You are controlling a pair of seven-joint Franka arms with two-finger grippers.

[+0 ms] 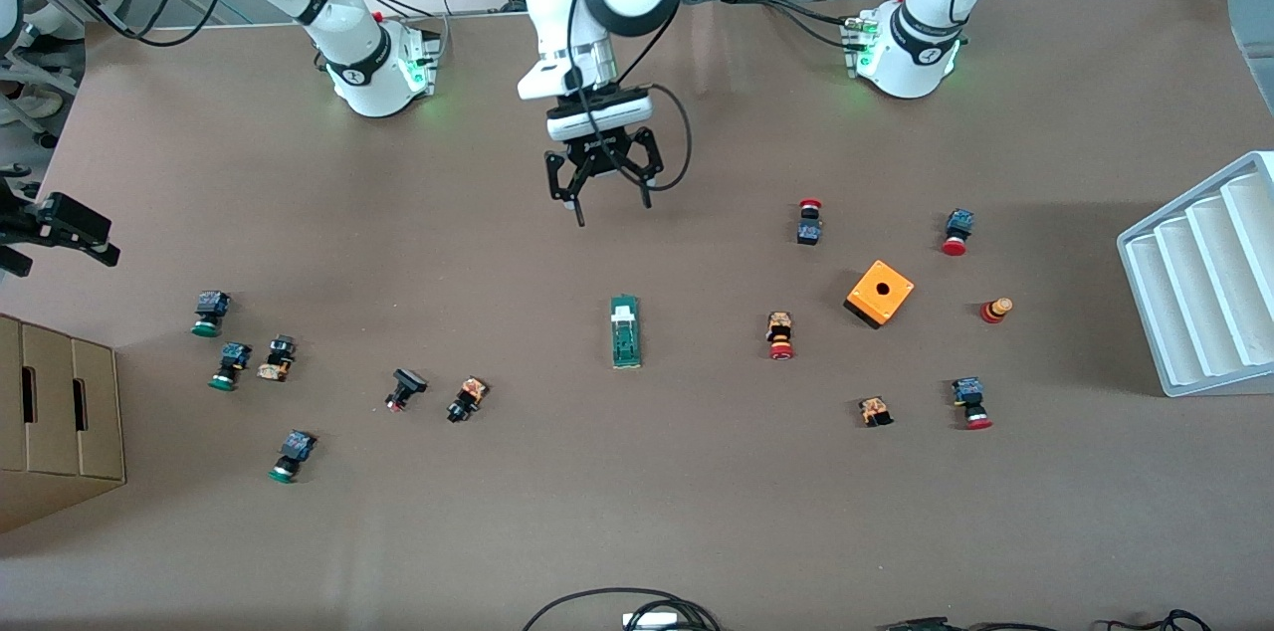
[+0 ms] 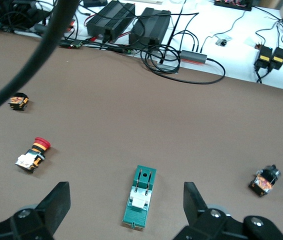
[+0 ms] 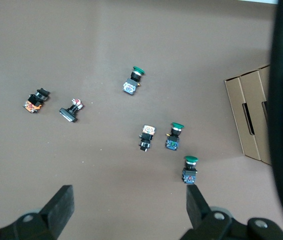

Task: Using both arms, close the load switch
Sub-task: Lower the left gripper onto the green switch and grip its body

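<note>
While the switch [image 1: 625, 331] lies flat near the middle of the tabletop [image 1: 637, 512], with its white block [image 1: 623, 316] sitting toward the robots' end of the green bar, neither arm touches it yet. The left gripper [image 1: 607, 191] hangs over bare tabletop just toward the bases from the switch, fingers [image 2: 57, 202] spread wide and empty; its wrist view shows the switch lined up between them. The right gripper [image 1: 62, 231] hovers over the tabletop's edge at the right arm's end, well apart from the switch, above the cardboard box [image 1: 60, 412] and the green-capped buttons [image 1: 210, 313]; its fingers [image 3: 60, 204] are spread too, holding nothing.

To do this step well, I judge one arm should pin the green bar so it cannot skid, gripping across its narrow sides at the end away from the block. The other should then push the block along the bar, in line with its length, low and slow. The right arm has the longer travel and should come in clear of the buttons. A skewed push would likely spin the light bar rather than move the block.
</note>
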